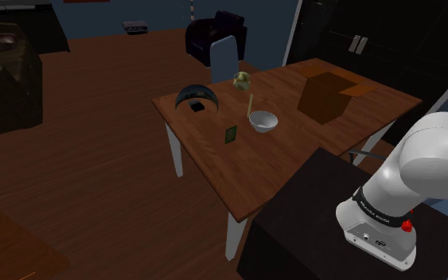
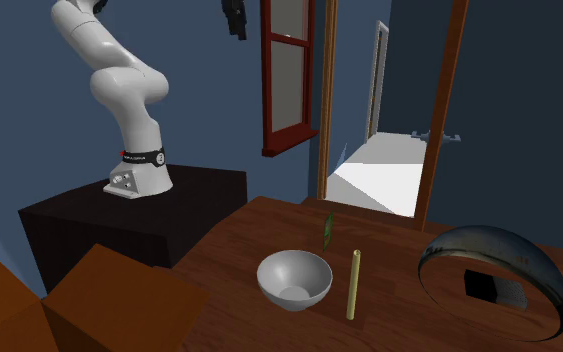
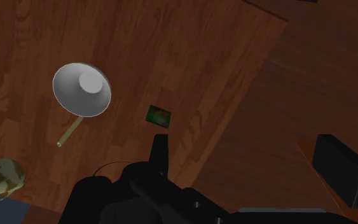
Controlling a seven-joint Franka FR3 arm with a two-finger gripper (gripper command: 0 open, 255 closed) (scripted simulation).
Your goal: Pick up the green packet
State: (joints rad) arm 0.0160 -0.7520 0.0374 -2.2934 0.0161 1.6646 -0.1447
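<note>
Shoulder view first: the green packet [image 1: 231, 134] stands upright on the wooden tabletop [image 1: 242, 171], just beside a white bowl [image 1: 263, 121]. A thin stick [image 1: 251, 104] pokes out from behind the bowl, and a dark dome thing [image 1: 197, 97] and a cardboard box [image 1: 325, 97] sit further off.

Second exterior view: the arm rears up from its black stand [image 2: 119, 215], with the gripper [image 2: 234, 17] high up and well apart from the packet, which shows edge-on here.

Wrist view: the fingers [image 3: 159, 147] are spread wide with nothing in them. The packet is down on the tabletop past one fingertip, not between them, with the bowl nearby.
</note>
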